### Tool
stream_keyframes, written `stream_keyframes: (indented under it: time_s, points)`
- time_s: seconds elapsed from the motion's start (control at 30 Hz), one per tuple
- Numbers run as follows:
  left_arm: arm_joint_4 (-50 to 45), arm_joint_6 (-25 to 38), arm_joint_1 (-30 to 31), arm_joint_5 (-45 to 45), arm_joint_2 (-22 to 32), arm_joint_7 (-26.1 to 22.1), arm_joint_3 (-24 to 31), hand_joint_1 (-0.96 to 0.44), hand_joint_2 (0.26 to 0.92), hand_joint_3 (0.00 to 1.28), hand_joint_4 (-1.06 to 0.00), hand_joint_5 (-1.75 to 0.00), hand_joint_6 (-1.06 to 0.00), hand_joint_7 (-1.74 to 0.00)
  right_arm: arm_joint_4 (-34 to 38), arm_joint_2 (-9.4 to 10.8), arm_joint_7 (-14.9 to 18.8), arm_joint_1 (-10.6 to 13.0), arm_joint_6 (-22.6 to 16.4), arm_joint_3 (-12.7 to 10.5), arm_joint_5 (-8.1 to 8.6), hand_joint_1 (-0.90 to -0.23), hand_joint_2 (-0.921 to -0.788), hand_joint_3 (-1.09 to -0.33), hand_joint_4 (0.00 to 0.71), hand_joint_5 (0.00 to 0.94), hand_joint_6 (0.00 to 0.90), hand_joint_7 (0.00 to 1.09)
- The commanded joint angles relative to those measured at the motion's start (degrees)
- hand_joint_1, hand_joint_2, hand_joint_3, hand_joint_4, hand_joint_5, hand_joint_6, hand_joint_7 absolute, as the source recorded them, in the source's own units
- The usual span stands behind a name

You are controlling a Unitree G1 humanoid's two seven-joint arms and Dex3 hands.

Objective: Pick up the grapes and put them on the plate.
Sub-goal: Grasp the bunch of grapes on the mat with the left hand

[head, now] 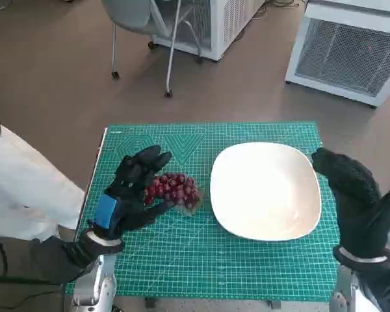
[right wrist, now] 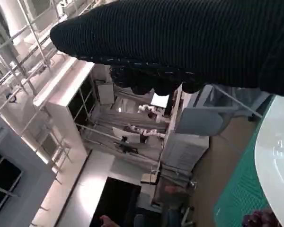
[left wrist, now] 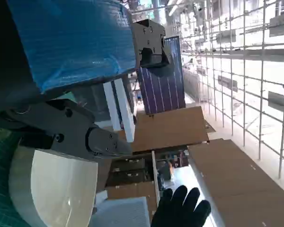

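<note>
Left hand point(head: 131, 192) — fingers spread well above the left side of the grapes point(head: 173, 189), which lie on the green mat point(head: 201, 260) covering the table, not clamped on them. White plate point(head: 265, 190) just right of the grapes. Right hand point(head: 356, 198) — beside the plate's right rim, holding nothing, fingers apart.

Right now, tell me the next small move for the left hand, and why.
Probably turn the left hand down and lower it to the grapes. Its fingers are still well above the bunch, which sits on the green mat beside the white plate. The hand does not grip them yet, so lifting seems premature.
</note>
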Motion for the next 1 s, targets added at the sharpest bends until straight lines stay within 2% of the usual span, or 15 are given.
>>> stream_keyframes:
  time_s: [0.03,0.17,0.3,1.0]
  points:
    - [0.62,-1.29,0.44,0.87,-0.06,0.29,-0.17,-0.26,0.921,0.07,-0.12,-0.23,-0.05,-0.59,0.50,-0.09,0.07,0.95,0.48,-0.08,-0.20,-0.484,-0.921,-0.524,0.541,0.001,0.197,0.56]
    - [0.70,-1.68,0.34,0.99,-0.04,0.20,-0.17,-0.26,0.921,0.06,-0.12,-0.10,-0.04,-0.49,0.67,-0.09,0.04,0.90,0.28,-0.10,-0.35,-0.484,-0.921,-0.524,0.542,0.001,0.197,0.56]
    - [1.10,-2.12,0.18,0.86,0.04,-0.09,-0.12,-0.26,0.921,0.06,-0.09,-0.05,-0.03,-0.44,0.62,-0.06,-0.09,0.85,0.28,-0.06,-0.58,-0.484,-0.921,-0.524,0.542,0.001,0.199,0.56]
    - [1.39,-2.09,0.07,0.22,0.25,-0.80,-0.30,-0.27,0.921,0.06,-0.08,-0.02,-0.03,-0.40,0.33,-0.02,-0.25,1.10,0.29,-0.03,-0.96,-0.485,-0.921,-0.525,0.543,0.001,0.193,0.57]
